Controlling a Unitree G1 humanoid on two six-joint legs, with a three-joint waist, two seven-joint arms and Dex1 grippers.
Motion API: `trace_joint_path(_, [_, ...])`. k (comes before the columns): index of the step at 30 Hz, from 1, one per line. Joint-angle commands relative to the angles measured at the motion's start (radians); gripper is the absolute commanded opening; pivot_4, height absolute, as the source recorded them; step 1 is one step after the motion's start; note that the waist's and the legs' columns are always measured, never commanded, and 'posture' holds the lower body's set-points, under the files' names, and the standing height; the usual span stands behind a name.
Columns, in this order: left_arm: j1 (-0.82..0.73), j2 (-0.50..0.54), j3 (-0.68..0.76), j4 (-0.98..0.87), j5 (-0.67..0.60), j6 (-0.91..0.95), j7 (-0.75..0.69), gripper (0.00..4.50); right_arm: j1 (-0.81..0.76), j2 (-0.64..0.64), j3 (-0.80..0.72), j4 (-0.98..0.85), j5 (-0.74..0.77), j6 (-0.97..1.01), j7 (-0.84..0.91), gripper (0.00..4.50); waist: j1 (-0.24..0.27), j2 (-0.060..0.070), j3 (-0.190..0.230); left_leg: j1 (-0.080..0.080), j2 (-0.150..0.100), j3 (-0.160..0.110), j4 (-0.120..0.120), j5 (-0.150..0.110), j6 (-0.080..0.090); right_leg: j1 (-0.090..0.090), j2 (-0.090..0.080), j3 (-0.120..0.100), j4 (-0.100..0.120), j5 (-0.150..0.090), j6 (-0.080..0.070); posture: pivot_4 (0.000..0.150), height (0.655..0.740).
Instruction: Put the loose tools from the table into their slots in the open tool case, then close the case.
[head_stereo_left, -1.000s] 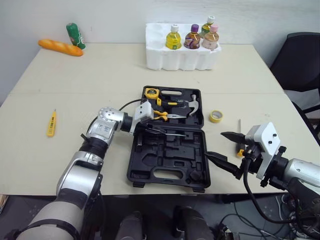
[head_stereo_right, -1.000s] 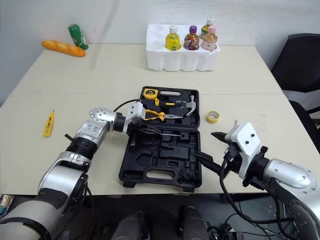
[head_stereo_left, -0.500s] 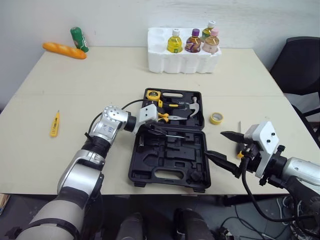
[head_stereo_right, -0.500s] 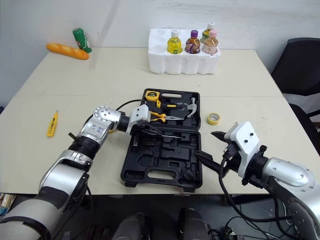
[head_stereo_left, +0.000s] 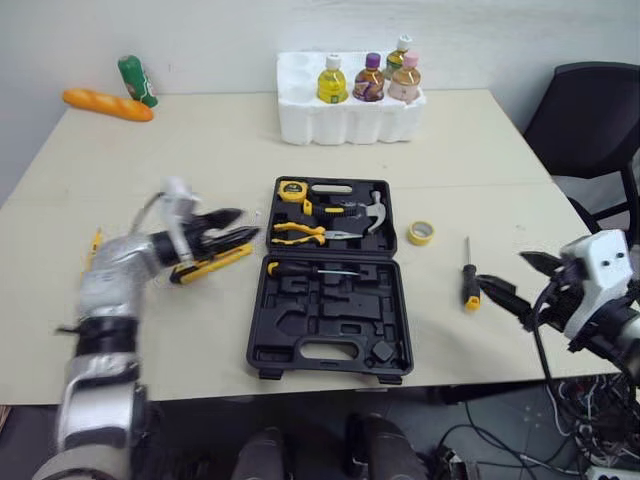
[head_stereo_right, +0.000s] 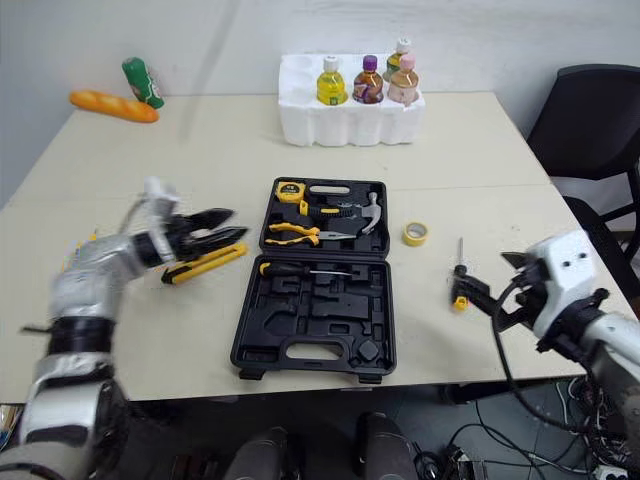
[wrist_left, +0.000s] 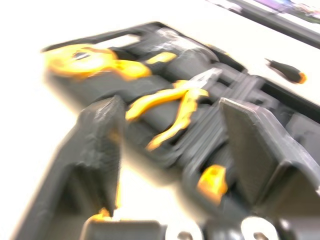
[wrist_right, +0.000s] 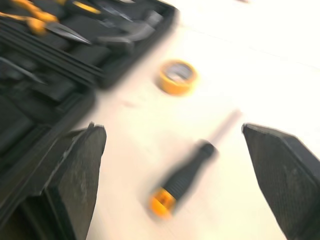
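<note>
Fingers (head_stereo_left: 225, 214) on the left gripper (head_stereo_left: 246, 222) are spread apart with nothing between them. They hover low over the desk (head_stereo_left: 200, 150) just to the left of the open tool case (head_stereo_left: 300, 330), tips aimed toward it. Right below them a yellow-and-black tool (head_stereo_left: 210, 263) lies flat on the desk. It looks like a utility knife, though I can't tell if a finger actually touches it. Further left, a small yellow screwdriver (head_stereo_left: 93, 245) pokes out from behind that arm. The right gripper (head_stereo_left: 500, 267) is splayed wide and empty as well, sitting near the desk's right edge. A loose screwdriver (head_stereo_left: 468, 282) with a black handle and an orange butt lies just beside it. In the right wrist view it sits on the desk between the two fingers and touches neither. A yellow tape roll (head_stereo_left: 420, 233) sits between that screwdriver and the case. The case itself lies flat with the lid folded back — the far half holds a tape measure (head_stereo_left: 291, 189), pliers (head_stereo_left: 300, 232) and a hammer (head_stereo_left: 372, 210), and a long screwdriver (head_stereo_left: 310, 270) runs across the top of the near half. Way at the back there's a foam tray (head_stereo_left: 340, 122) with bottles (head_stereo_left: 332, 78), plus a bread loaf (head_stereo_left: 105, 102) and a green can (head_stereo_left: 134, 80) in the far left corner.
</note>
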Motion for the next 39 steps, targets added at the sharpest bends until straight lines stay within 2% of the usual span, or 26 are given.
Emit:
trace_joint_path(1, [0.19,0.062,0.158,-0.102,-0.025,0.036,0.093,4.48,0.023,-0.036,-0.097,0.085,-0.039,0.01,-0.002,4.5,0.002,0.0,0.0,0.0,0.0,0.0,-0.001,0.0,0.0,0.0,0.0,0.0,0.0,0.0,0.0,0.15,0.7367])
trace_joint_path(6, [0.445,0.112,0.377,-0.177,-0.046,0.036,0.196,4.48,0.04,-0.122,-0.13,0.253,-0.117,-0.034,0.063,4.5,0.01,0.0,0.0,-0.001,0.0,0.0,-0.001,-0.004,0.0,-0.002,-0.002,0.0,-0.003,0.0,-0.001,0.15,0.7367])
trace_joint_path(8, [0.498,0.123,0.455,-0.135,-0.052,0.023,0.235,4.48,0.041,-0.141,-0.128,0.326,-0.153,-0.073,0.088,4.5,0.017,0.0,0.0,-0.001,0.0,-0.001,-0.001,-0.007,-0.005,-0.003,-0.003,0.0,-0.003,-0.001,-0.001,0.15,0.7367])
trace_joint_path(12, [0.531,0.134,0.54,-0.033,-0.049,-0.002,0.322,4.48,0.022,-0.14,-0.11,0.424,-0.194,-0.132,0.111,4.5,0.02,0.003,0.0,-0.001,0.0,0.0,-0.004,-0.009,-0.003,-0.005,-0.003,0.001,-0.002,-0.001,-0.002,0.15,0.7367])
trace_joint_path(17, [0.553,0.136,0.534,-0.059,-0.054,0.003,0.355,4.48,0.015,-0.135,-0.103,0.463,-0.22,-0.169,0.131,4.5,0.02,0.004,0.0,-0.001,0.0,0.002,-0.007,-0.006,-0.008,-0.009,-0.003,0.002,-0.001,-0.002,-0.003,0.15,0.7367])
trace_joint_path(21, [0.54,0.141,0.463,-0.141,-0.093,0.052,0.303,4.48,0.015,-0.109,-0.107,0.407,-0.207,-0.154,0.126,4.5,0.02,0.004,0.0,-0.001,0.0,0.002,-0.01,-0.004,-0.011,-0.01,-0.003,0.003,-0.001,-0.002,-0.003,0.15,0.7367])
trace_joint_path(24, [0.534,0.145,0.331,-0.337,-0.161,0.146,0.232,4.48,0.044,-0.035,-0.093,0.235,-0.153,-0.086,0.086,4.5,0.022,0.004,0.0,-0.002,0.0,0.002,-0.011,-0.004,-0.013,-0.011,-0.003,0.003,-0.001,-0.002,-0.004,0.15,0.7367])
trace_joint_path(29, [0.469,0.176,0.152,-0.525,-0.259,0.257,0.13,4.48,0.066,0.117,-0.047,-0.005,-0.086,0.037,-0.05,4.5,0.02,0.004,0.0,-0.002,0.0,0.002,-0.011,-0.002,-0.015,-0.011,-0.002,0.004,0.0,-0.002,-0.004,0.15,0.7367])
trace_joint_path(32, [0.352,0.206,0.022,-0.605,-0.328,0.309,0.045,4.48,0.061,0.22,0.02,-0.126,-0.074,0.085,-0.158,4.5,0.018,0.005,0.0,-0.002,0.0,0.003,-0.012,-0.002,-0.016,-0.011,-0.001,0.004,0.001,-0.003,-0.005,0.15,0.7367])
trace_joint_path(39, [0.096,0.161,-0.211,-0.637,-0.359,0.285,-0.092,4.48,0.006,0.453,0.186,-0.171,-0.195,0.112,-0.437,4.5,0.001,0.006,0.0,-0.002,0.0,0.004,-0.012,0.002,-0.013,-0.012,0.003,0.005,0.001,-0.003,-0.005,0.15,0.7367])
